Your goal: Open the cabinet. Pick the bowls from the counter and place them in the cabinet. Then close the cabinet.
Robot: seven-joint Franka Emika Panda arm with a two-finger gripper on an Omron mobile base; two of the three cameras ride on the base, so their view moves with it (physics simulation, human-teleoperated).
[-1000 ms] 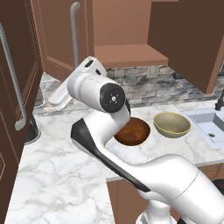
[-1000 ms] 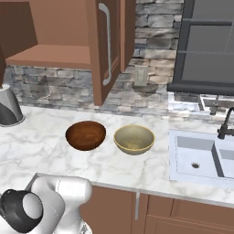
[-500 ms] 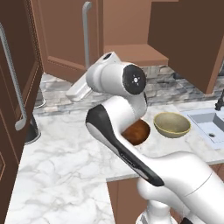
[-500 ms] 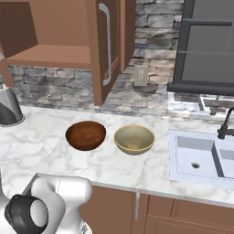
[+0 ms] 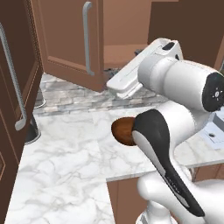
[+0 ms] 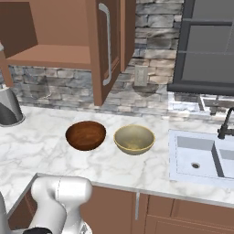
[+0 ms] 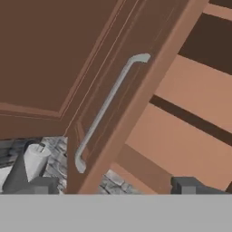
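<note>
With both cabinet (image 6: 68, 55) doors swung wide, the two bowls (image 6: 86, 135) are seen side by side on the counter (image 6: 41, 137), well below the gripper (image 7: 113, 186), whose jaws are spread, empty, before the door's handle (image 7: 106, 106).

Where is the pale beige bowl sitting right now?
In the right base view the pale beige bowl sits on the marble counter, just right of the dark wooden bowl and left of the sink.
</note>
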